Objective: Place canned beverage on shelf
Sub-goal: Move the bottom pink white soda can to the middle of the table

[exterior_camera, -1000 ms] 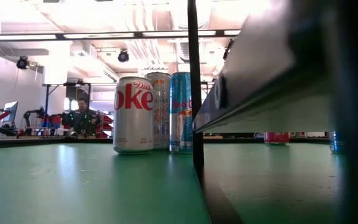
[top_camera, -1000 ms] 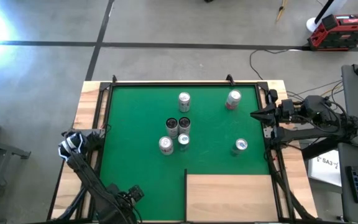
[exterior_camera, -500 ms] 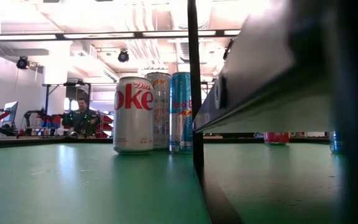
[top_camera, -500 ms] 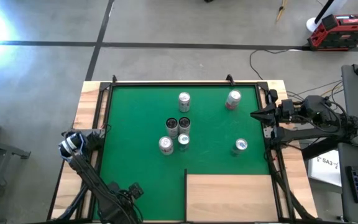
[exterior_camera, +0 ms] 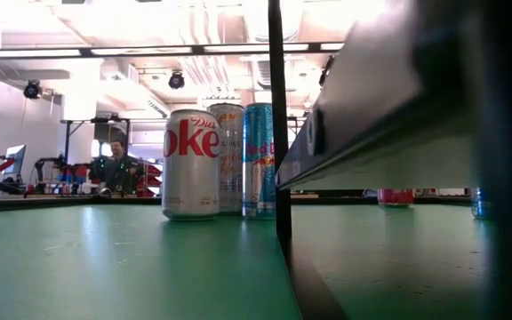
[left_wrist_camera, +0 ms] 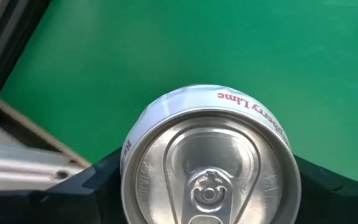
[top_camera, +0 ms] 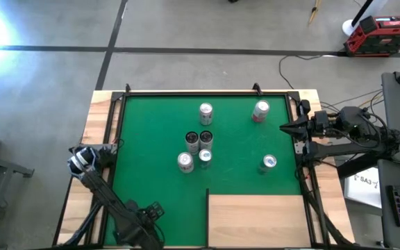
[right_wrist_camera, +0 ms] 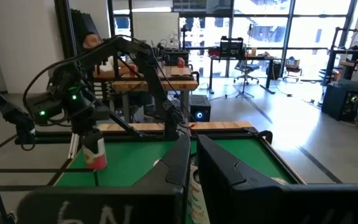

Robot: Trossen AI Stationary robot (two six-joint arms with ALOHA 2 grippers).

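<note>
Left pincer point(top_camera: 148, 212) at 7 o'clock corner of green mat point(top_camera: 158, 139), narrowed onto lime can point(left_wrist_camera: 209, 155); fingers point(left_wrist_camera: 98, 180) appear pressed to both sides. Right pincer point(top_camera: 284, 127) shut, empty, parked at 3 o'clock desk edge. Shelf point(top_camera: 255, 219) at 5 o'clock, bare. Advice: confirm firm centred grip, lift straight, carry toward 3 o'clock, keep can upright
</note>
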